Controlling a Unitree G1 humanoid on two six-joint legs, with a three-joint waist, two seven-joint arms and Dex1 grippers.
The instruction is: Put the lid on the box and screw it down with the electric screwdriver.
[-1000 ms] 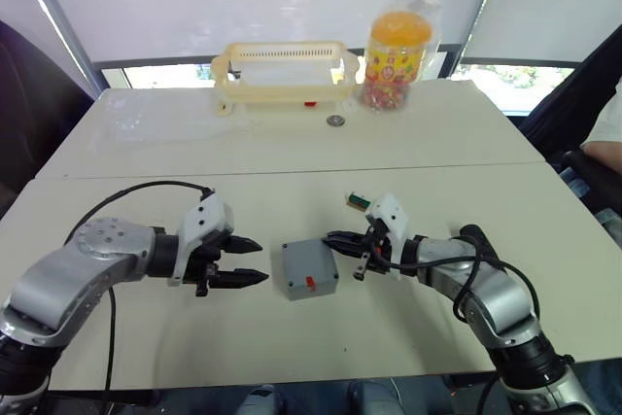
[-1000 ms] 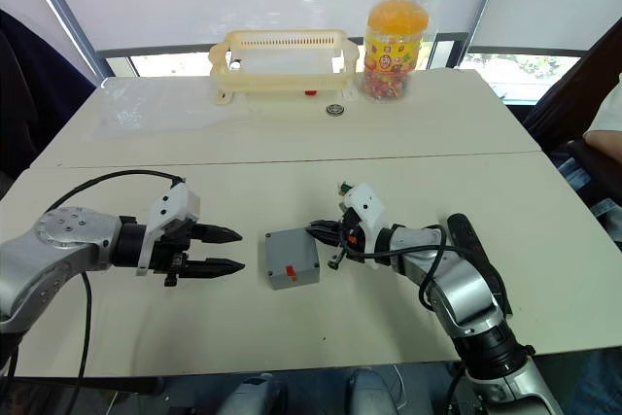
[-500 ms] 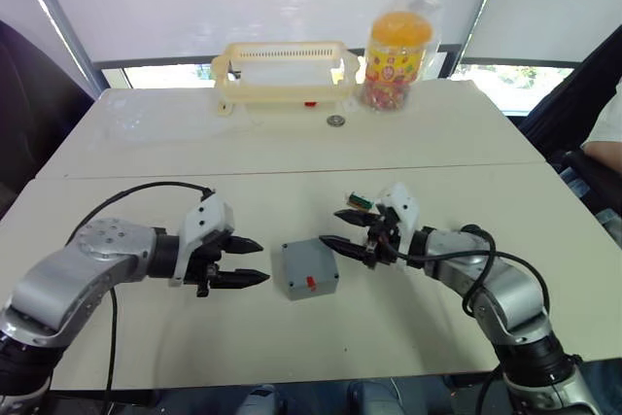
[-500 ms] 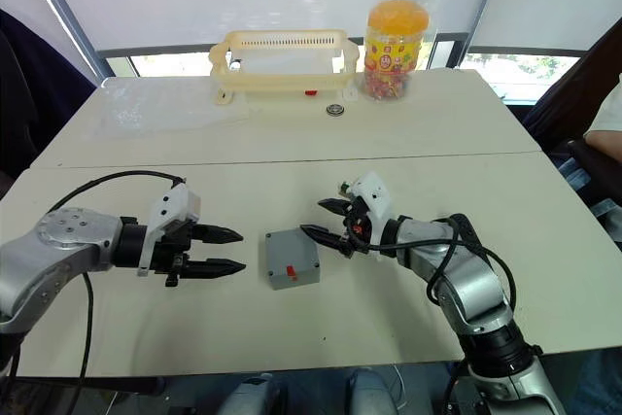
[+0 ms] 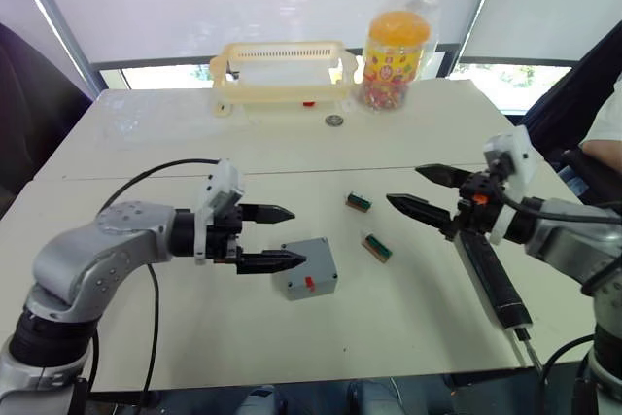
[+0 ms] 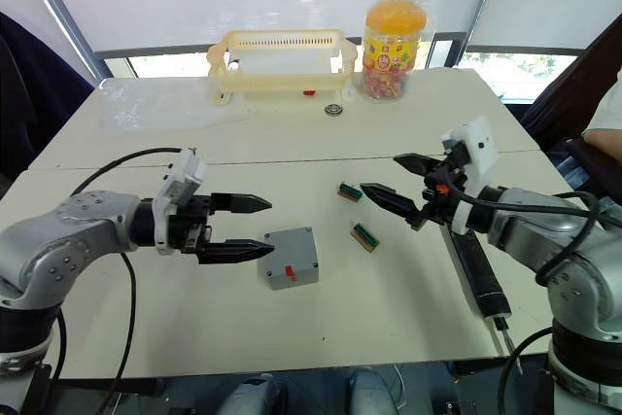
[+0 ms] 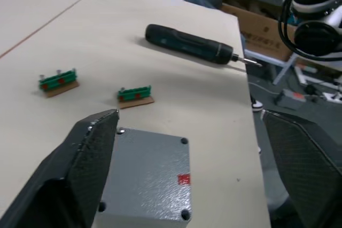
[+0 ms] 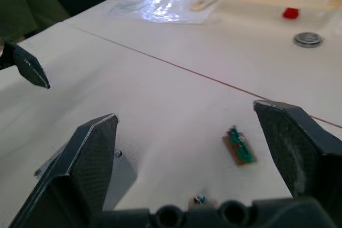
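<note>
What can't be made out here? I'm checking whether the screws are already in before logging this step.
- Box: the lid sits on top, hiding the inside in every view.
- Corner holes of the lid: too small in the left wrist view to tell screw heads from bare holes.
- Electric screwdriver: the right gripper covers its upper end.
- Cream basket: its slotted wall screens the contents.
</note>
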